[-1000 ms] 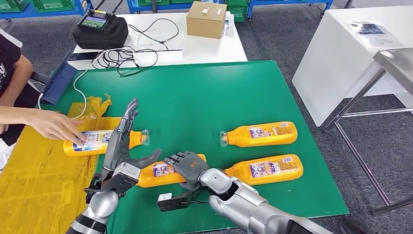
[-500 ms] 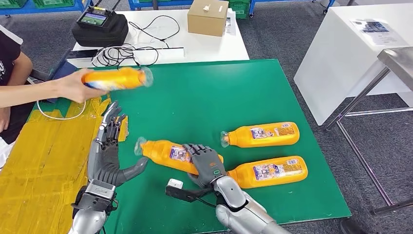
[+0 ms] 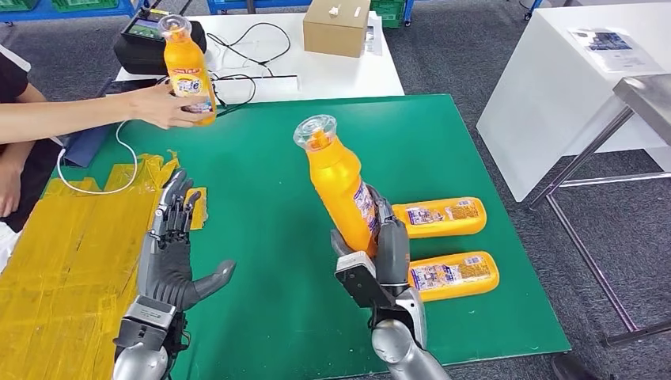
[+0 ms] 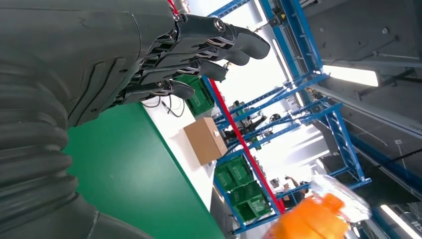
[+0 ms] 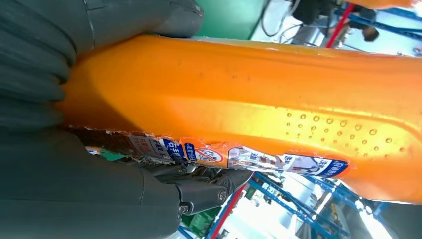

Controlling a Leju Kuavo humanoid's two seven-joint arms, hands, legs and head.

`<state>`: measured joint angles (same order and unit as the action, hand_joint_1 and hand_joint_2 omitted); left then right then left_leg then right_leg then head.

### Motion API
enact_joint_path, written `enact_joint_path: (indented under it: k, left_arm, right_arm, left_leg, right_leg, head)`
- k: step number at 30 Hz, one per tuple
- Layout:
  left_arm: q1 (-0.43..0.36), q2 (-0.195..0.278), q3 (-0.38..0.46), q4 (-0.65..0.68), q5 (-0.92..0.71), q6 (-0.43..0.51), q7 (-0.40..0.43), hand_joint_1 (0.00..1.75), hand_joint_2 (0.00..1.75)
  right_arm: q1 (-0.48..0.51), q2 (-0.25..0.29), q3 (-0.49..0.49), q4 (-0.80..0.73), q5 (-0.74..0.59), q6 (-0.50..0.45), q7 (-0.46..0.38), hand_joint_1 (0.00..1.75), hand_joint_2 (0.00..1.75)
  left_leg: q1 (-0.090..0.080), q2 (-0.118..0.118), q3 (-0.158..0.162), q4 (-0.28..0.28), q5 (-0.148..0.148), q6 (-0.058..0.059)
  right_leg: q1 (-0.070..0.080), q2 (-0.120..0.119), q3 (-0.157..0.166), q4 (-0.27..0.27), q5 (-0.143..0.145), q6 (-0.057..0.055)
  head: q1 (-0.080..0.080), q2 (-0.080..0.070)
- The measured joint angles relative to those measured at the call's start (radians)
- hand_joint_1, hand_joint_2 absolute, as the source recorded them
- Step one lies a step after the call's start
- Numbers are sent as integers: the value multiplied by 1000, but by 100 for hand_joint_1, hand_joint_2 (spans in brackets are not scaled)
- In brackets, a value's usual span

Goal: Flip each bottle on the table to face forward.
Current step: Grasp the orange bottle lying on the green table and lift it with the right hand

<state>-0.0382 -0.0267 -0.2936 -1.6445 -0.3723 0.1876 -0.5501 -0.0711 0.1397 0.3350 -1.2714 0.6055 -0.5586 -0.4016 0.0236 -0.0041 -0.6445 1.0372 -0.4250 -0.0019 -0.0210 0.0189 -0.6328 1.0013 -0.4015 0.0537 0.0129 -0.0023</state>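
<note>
The green surface [image 3: 301, 158] carries two orange bottles [image 3: 440, 217] lying flat toward its right edge. Above its middle the right hand [image 3: 385, 249] grips a third bottle [image 3: 340, 186] low on its body, raised off the surface and tilted, cap uppermost. The left hand [image 3: 170, 253] hovers empty near the left edge, fingers spread. A person's hand [image 3: 162, 104] holds another bottle [image 3: 188, 70] over the far-left corner. Gripped so low, the tall bottle could tip or slide, likely landing on the bare green surface to its left.
</note>
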Motion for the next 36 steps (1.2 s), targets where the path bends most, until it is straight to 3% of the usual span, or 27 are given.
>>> enact_joint_path:
  k: [4,8,14,17,28,36]
  left_arm:
    - [-1,0,-3,0,12,-23,9,0,175]
    - [-6,0,-21,2,17,-51,18,0,175]
    - [-21,0,-70,3,20,-83,14,0,175]
    - [-27,0,-96,3,26,-96,12,0,175]
    - [-36,0,-126,3,77,-118,8,0,175]
    - [-37,0,-115,18,197,-182,14,0,175]
  right_arm:
    - [12,8,-10,-27,-5,19,-20,169,175]
    - [13,16,9,-30,6,61,-42,147,175]
    - [-11,22,87,-6,60,106,-47,170,175]
    - [-34,25,127,21,110,108,-27,174,175]
    - [-94,30,197,119,198,65,11,175,175]
    - [-118,34,221,169,247,11,25,175,175]
  left_leg:
    - [0,0,0,0,0,0]
    - [0,0,0,0,0,0]
    - [0,0,-1,0,0,0]
    - [0,0,-1,0,0,0]
    - [0,0,-1,0,0,0]
    - [0,0,-1,0,0,0]
  right_leg:
    - [0,0,0,0,0,0]
    - [0,0,0,0,0,0]
    - [0,0,0,0,0,0]
    - [0,0,0,0,0,0]
    - [0,0,0,0,0,0]
    - [0,0,-1,0,0,0]
  head:
    - [0,0]
    - [0,0]
    - [0,0]
    - [0,0]
    - [0,0]
    - [0,0]
